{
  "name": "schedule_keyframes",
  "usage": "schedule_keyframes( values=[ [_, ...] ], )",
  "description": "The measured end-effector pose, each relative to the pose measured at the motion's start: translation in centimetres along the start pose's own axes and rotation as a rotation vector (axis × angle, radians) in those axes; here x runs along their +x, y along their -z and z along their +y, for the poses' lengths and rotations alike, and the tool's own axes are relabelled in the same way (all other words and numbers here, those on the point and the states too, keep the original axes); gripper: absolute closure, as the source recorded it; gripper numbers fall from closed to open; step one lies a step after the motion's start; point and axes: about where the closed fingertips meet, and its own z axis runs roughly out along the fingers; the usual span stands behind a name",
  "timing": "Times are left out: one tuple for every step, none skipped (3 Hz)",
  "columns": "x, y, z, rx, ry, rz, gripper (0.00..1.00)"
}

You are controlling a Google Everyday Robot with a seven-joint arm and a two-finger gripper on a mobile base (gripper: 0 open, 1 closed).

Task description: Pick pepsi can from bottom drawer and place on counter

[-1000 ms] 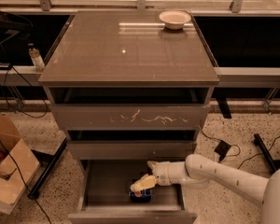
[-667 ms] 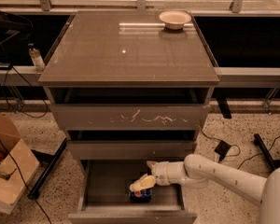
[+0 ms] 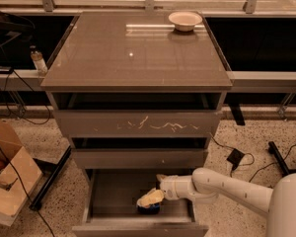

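Low at 6 o'clock, inside the bottom drawer (image 3: 108, 194): the gripper (image 3: 151, 198) hangs right on top of the pepsi can (image 3: 149, 210).
grip state: released, not clenched on the can.
can's place: on the tray floor near the drawer's front, about mid-width; only a blue sliver shows beneath the gripper.
handling: judged light, thin-walled and easily dented, smooth and slippery; best taken across the round side wall at mid-height, squeezed gently.
arm (image 3: 227, 190): reaches in from 3 o'clock.
middle drawer (image 3: 138, 158): at 12 o'clock of the gripper; its front may catch a lift that drifts backward.
scratched drawer front (image 3: 138, 125): higher, same direction.
counter (image 3: 133, 53): at 12 o'clock, with a bowl (image 3: 185, 19) at its 1 o'clock corner.
small bottle (image 3: 38, 60): on a ledge at 10 o'clock.
cardboard box (image 3: 12, 186): on the floor at 9 o'clock.
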Motion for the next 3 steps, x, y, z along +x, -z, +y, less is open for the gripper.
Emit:
schedule_keyframes(
  values=[
    [2.6,-1.6,-2.3,-0.012,0.005,0.031,0.0],
    [4.6,-3.8,-5.1,0.004,0.025,0.063,0.0],
    [6.3,-6.2,-7.5,0.026,0.051,0.124,0.0]
  ],
)
